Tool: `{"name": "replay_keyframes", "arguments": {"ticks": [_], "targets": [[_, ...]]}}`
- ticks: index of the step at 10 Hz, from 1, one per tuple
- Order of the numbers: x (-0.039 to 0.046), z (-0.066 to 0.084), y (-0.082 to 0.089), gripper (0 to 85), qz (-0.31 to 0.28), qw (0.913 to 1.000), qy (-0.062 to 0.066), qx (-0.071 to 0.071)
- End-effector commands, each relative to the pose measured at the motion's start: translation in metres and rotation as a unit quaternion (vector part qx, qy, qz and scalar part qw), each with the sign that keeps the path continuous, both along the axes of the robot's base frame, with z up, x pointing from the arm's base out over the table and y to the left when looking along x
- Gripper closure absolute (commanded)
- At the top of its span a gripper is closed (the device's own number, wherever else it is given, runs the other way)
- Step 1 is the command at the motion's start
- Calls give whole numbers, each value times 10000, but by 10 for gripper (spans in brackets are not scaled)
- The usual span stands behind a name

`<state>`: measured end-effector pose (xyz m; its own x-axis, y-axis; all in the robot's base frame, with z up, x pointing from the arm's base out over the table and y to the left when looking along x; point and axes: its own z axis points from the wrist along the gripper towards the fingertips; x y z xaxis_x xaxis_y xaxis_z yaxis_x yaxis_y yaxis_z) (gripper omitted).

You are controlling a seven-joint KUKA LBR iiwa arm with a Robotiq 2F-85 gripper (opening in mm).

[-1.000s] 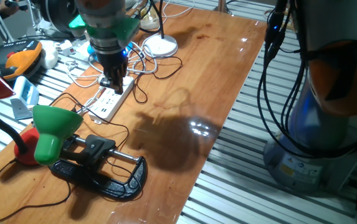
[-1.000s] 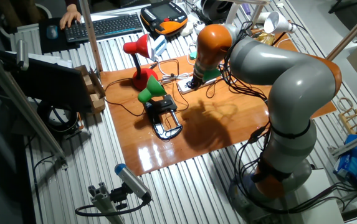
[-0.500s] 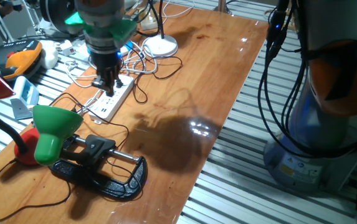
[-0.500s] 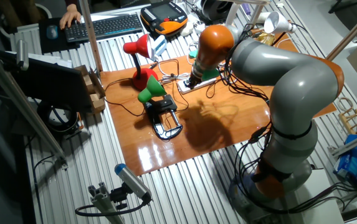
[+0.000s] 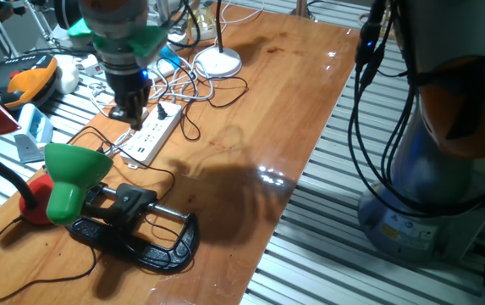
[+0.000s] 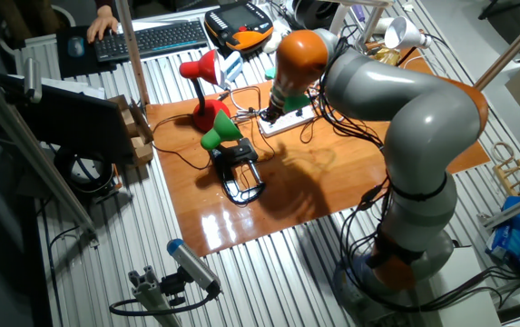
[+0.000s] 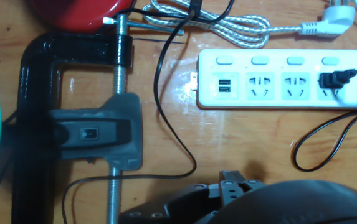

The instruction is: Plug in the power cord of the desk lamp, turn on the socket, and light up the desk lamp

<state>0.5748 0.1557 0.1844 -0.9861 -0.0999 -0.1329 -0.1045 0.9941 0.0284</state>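
One fixed view shows a glossy wooden table (image 5: 293,93) on a slatted metal bench, with a computer keyboard (image 6: 155,38) and an orange-black handheld controller (image 5: 29,78) behind it. The socket (image 7: 287,79) is a long white strip with a row of outlets (a button sits above each) and a USB pair at one end; the small black plug (image 7: 335,79) of the power cord (image 7: 315,140) sits in its last outlet. The desk lamp (image 5: 73,176), green-shaded on a black clamp base (image 7: 72,118), stands just beside the strip, next to a red lamp (image 6: 201,77). The gripper (image 5: 129,112) hangs over the strip's edge; its fingers are closed.
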Motion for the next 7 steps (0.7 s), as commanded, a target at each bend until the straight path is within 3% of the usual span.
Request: {"name": "replay_keyframes", "arguments": {"ticks": [1,3,7], "targets": [[32,6,34,850,-33,10000,11,-21],[145,70,-21,850,32,9999,124,-21],[313,76,-81,850,48,9999,147,-69]]}}
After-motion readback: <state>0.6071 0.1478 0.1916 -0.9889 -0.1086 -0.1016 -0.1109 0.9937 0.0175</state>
